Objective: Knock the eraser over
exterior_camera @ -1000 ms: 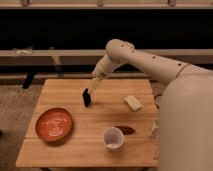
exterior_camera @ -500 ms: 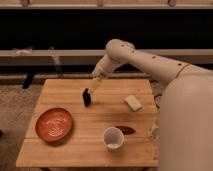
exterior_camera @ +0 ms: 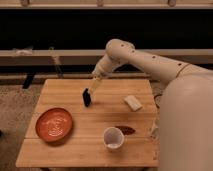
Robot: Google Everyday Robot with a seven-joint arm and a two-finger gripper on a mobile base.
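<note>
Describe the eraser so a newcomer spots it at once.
On the wooden table, look at the middle of the far half, seen just below the arm's gripper. The eraser is the small black slab standing on end. The cream block nearby and the dark red oval by the white cup lie flat.

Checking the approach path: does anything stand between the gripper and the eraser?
Nothing visible does. The gripper is much higher than the standing eraser; the plate, cup and cream block lie well clear.

Table (exterior_camera: 65,92) bears plate (exterior_camera: 54,124), cup (exterior_camera: 113,138), cream block (exterior_camera: 133,102).
</note>
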